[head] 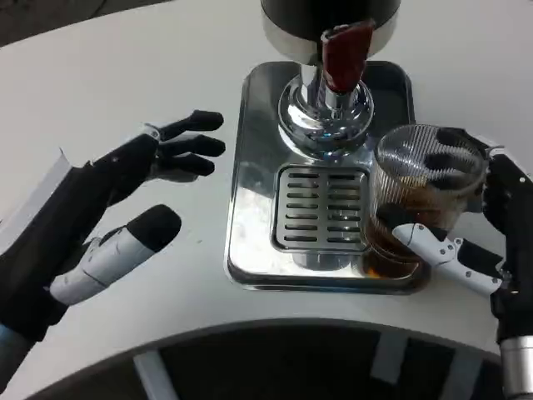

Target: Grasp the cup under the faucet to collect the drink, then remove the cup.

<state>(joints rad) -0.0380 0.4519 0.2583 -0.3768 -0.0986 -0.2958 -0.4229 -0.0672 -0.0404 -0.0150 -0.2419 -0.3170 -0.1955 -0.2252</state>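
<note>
Clear plastic, with a dark brown drink pooled in its lower part, the cup (420, 196) is held in the air over the right side of the steel drip tray (250, 250), its base above the tray's near right corner, just right of the slotted grate (323, 208). It is to the right of and nearer than the faucet (326, 104), not beneath the spout. The cup looks roughly upright, its open rim showing as a wide ring at the top.

The right hand (470, 221) holds the cup. Its dark fingers (445, 158) wrap round the far side and show through the clear wall near the rim, while a white and black thumb (429, 242) presses across the near side low down, over the level of the drink. The back of the hand lies to the right of the cup, past the tray's right edge.

The left hand (125, 204) is well apart from the tray, over the white worktop (100, 83) on the left. It holds nothing. Its black fingers (187, 146) reach out toward the tray's left edge, spread a little and close to straight, and its thumb (137, 237) lies nearer, pointing the same way. The hand does not touch the worktop.

The faucet rises from a round chrome base at the far middle of the tray, with a red lever (343, 54) on top, under the dark body of the dispenser (329, 12) at the far edge. The tray's polished surface reflects the fittings above it.
</note>
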